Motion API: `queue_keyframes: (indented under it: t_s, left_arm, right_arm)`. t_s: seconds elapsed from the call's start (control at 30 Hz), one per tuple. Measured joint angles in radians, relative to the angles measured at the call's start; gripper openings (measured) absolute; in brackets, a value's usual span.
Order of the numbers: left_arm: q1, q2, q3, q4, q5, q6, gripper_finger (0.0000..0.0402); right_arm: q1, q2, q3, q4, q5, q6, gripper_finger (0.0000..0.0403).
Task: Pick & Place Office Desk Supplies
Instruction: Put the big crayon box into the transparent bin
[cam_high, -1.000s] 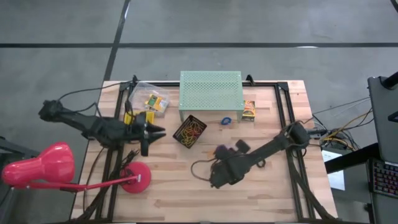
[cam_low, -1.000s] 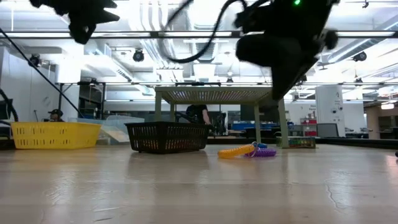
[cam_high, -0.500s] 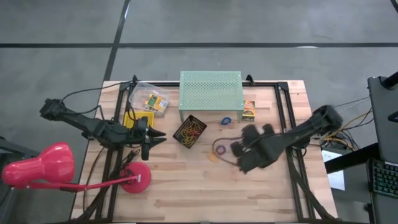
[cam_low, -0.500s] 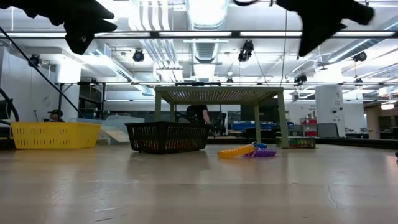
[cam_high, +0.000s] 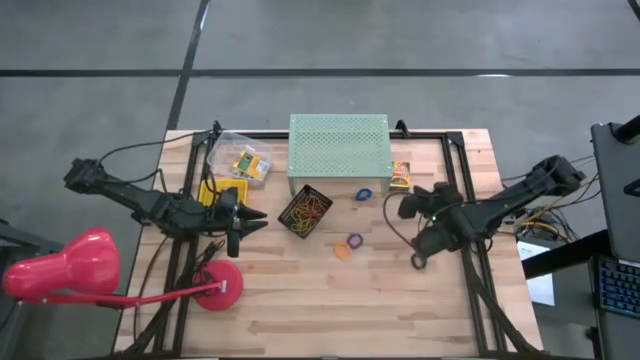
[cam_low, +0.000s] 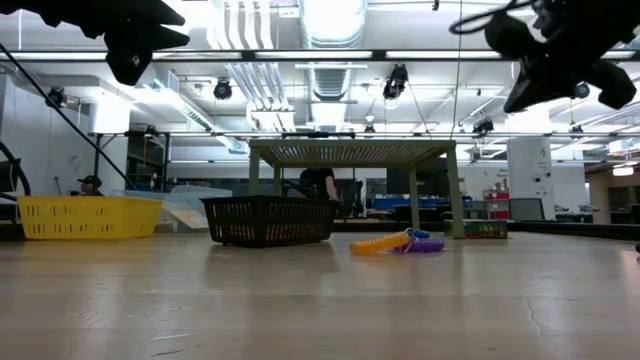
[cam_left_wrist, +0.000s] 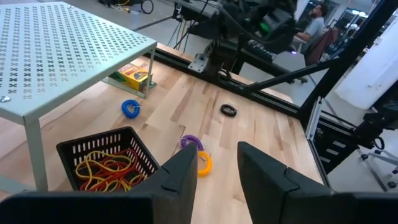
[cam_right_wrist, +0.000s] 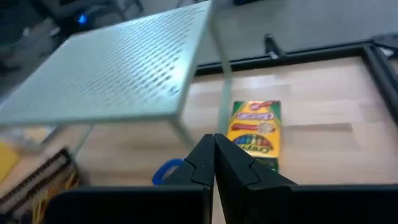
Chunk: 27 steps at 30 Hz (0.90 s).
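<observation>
Purple and orange ring rolls (cam_high: 349, 245) lie together on the wood, as the low view (cam_low: 400, 242) and the left wrist view (cam_left_wrist: 196, 155) also show. A blue ring (cam_high: 364, 193) and a yellow-orange printed box (cam_high: 400, 176) lie beside the mint-green stand (cam_high: 339, 150). A small black ring (cam_high: 418, 261) lies nearer the right rail. Rubber bands fill the black basket (cam_high: 305, 210). My right gripper (cam_right_wrist: 214, 163) is shut and empty, raised above the table (cam_high: 410, 205), facing the printed box (cam_right_wrist: 255, 134). My left gripper (cam_left_wrist: 217, 177) hovers open left of the basket (cam_high: 245, 215).
A pink desk lamp (cam_high: 60, 268) stands with its round base (cam_high: 218, 288) at the table's left near corner. A yellow tray (cam_high: 222, 190) and a clear bin of small boxes (cam_high: 240, 160) sit at the far left. Bare wood spreads along the near side.
My right gripper has swung from the near middle of the table toward the right and far side, rising as it went. The purple and orange rings have stayed where they lay. The left arm has barely shifted.
</observation>
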Motion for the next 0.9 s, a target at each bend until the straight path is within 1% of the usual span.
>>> queue_keyframes:
  t_s: [0.13, 0.23, 0.3, 0.37, 0.43, 0.5, 0.57, 0.63, 0.7, 0.73, 0.83, 0.9]
  left_arm:
    - [0.000, 0.000, 0.000, 0.000, 0.000, 0.000, 0.0119]
    - [0.000, 0.000, 0.000, 0.000, 0.000, 0.001, 0.0119]
    - [0.000, 0.000, 0.000, 0.000, 0.000, 0.003, 0.0119]
    - [0.000, 0.000, 0.000, 0.000, 0.000, 0.003, 0.0119]
    - [0.000, 0.000, 0.000, 0.000, 0.000, 0.003, 0.0119]
    - [0.000, 0.000, 0.000, -0.001, 0.000, 0.003, 0.0119]
    - [0.000, 0.000, 0.000, -0.001, 0.000, 0.006, 0.0119]
    - [0.000, 0.000, 0.001, -0.001, 0.000, 0.034, 0.0119]
    - [0.001, 0.000, 0.001, 0.002, -0.001, 0.052, 0.0119]
    - [0.001, 0.000, 0.001, 0.008, -0.003, 0.054, 0.0119]
    - [0.001, 0.000, 0.001, 0.026, -0.003, 0.053, 0.0119]
    - [0.001, 0.000, 0.001, 0.026, -0.003, 0.054, 0.0119]
  right_arm:
    - [-0.057, -0.013, -0.046, 0.025, -0.007, -0.044, 0.0008]
    - [-0.099, -0.013, -0.055, 0.096, -0.061, -0.037, 0.0008]
    - [-0.121, -0.013, -0.056, 0.096, -0.051, -0.041, 0.0008]
    - [-0.143, -0.016, -0.058, 0.095, -0.011, -0.100, 0.0008]
    - [-0.160, -0.018, -0.057, 0.103, 0.006, -0.276, 0.0008]
    - [-0.169, -0.018, -0.050, 0.125, -0.029, -0.529, 0.0008]
    - [-0.176, -0.018, -0.032, 0.142, -0.124, -0.796, 0.0008]
    - [-0.193, -0.021, -0.010, 0.148, -0.256, -1.026, 0.0008]
    - [-0.225, -0.021, 0.008, 0.155, -0.372, -1.158, 0.0008]
    - [-0.245, -0.021, 0.010, 0.156, -0.404, -1.190, 0.0008]
    - [-0.313, -0.019, 0.005, 0.162, -0.428, -1.277, 0.0008]
    - [-0.351, -0.019, -0.004, 0.174, -0.427, -1.370, 0.0008]
